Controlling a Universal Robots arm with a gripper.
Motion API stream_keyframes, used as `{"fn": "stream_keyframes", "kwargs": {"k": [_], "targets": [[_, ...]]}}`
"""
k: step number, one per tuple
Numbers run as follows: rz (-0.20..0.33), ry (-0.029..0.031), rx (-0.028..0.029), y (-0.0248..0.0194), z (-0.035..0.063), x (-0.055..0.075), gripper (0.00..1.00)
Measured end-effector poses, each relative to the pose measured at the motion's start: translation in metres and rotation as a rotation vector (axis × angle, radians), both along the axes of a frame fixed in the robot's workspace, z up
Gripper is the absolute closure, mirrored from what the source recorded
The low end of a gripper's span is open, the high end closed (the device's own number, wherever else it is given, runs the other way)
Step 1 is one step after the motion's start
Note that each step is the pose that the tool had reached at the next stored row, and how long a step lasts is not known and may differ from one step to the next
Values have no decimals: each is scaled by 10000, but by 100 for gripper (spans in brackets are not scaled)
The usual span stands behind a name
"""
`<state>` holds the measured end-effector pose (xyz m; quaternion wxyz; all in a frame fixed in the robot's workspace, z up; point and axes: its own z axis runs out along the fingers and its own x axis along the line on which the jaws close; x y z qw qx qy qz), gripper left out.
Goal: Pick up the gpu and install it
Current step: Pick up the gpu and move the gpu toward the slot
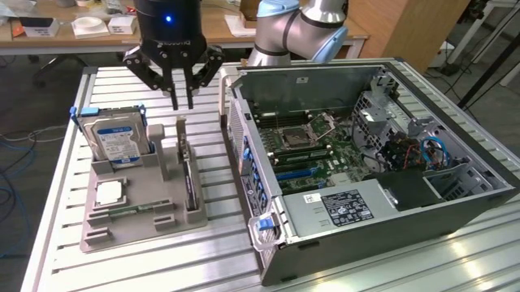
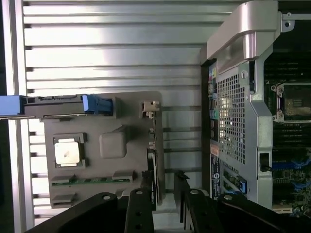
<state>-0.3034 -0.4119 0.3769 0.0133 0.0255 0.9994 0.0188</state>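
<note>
The gpu [image 1: 189, 176] stands on edge in a slot along the grey tray's [image 1: 154, 226] side nearest the computer case, its silver bracket at the far end. My gripper [image 1: 184, 104] hangs above the bracket end of the card, clear of it, fingers slightly open with nothing between them. In the wrist view the gpu [image 2: 154, 165] appears as a thin dark edge running under one finger, and the gripper [image 2: 164, 183] shows a narrow gap over the tray [image 2: 131, 104].
On the tray are a silver hard drive [image 1: 118, 140] upright in blue clips, a CPU [image 1: 109, 193] and a green memory stick [image 1: 134, 210]. The open computer case [image 1: 366, 152] lies close beside the tray at the exterior view's right. Slatted table [image 1: 114, 85] surrounds both.
</note>
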Motion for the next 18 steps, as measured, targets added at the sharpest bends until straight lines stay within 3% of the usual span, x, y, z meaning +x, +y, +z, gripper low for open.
{"fn": "stream_keyframes", "kwargs": {"k": [2, 5, 7, 18], "targets": [[0, 0, -1, -57, -36, 0, 64], [0, -1, 1, -188, -92, 0, 52], [2, 0, 0, -254, -128, 1, 52], [-12, 1, -1, -267, -328, 3, 52]]}}
